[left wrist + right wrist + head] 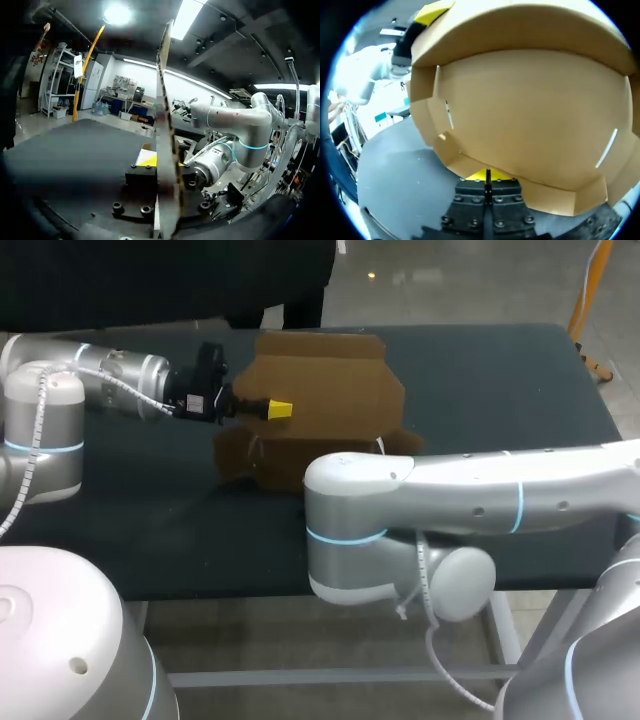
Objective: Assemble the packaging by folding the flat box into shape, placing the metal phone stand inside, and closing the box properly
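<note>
A brown cardboard box (320, 390), partly folded with its flaps spread, stands in the middle of the dark table (500, 370). My left gripper (278, 410) comes in from the left and is shut on an upright panel of the box. In the left wrist view that panel (165, 125) runs edge-on between the fingers of the left gripper (162, 162). My right arm (470, 490) crosses in front of the box and hides its own gripper there. In the right wrist view the right gripper (487, 175) is shut, its yellow tips at the edge of the box's lower flap (530, 110).
Open dark tabletop lies to the left of the box (120, 510) and to its right. The right arm's bulky elbow (350, 540) hangs over the table's front edge. The left gripper's yellow tip (435, 10) shows above the box in the right wrist view.
</note>
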You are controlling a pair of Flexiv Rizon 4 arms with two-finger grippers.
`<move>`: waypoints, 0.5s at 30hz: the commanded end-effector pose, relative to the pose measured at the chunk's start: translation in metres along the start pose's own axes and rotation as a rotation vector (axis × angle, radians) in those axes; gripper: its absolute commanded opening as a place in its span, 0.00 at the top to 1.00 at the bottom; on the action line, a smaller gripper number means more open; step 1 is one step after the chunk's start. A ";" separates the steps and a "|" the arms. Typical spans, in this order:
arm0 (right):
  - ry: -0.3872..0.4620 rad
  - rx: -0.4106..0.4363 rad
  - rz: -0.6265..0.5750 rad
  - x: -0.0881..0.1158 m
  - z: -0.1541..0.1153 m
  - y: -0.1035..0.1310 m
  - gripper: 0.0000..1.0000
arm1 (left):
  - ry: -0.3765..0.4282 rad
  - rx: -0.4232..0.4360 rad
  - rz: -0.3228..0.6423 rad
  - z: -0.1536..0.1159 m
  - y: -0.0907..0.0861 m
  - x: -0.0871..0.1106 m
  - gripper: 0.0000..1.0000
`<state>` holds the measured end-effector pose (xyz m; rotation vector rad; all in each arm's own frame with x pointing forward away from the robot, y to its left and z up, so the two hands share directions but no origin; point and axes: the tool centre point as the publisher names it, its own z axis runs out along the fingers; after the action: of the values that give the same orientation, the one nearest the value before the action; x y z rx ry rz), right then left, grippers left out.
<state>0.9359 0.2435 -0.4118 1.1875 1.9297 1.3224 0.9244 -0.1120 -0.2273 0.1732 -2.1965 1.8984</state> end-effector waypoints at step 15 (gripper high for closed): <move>0.258 -0.032 0.062 -0.007 -0.060 0.009 1.00 | 0.005 -0.001 0.000 0.001 0.003 -0.002 1.00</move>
<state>0.8972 0.2261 -0.3918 1.1897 1.9294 1.4827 0.9245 -0.1120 -0.2273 0.1727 -2.1962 1.8983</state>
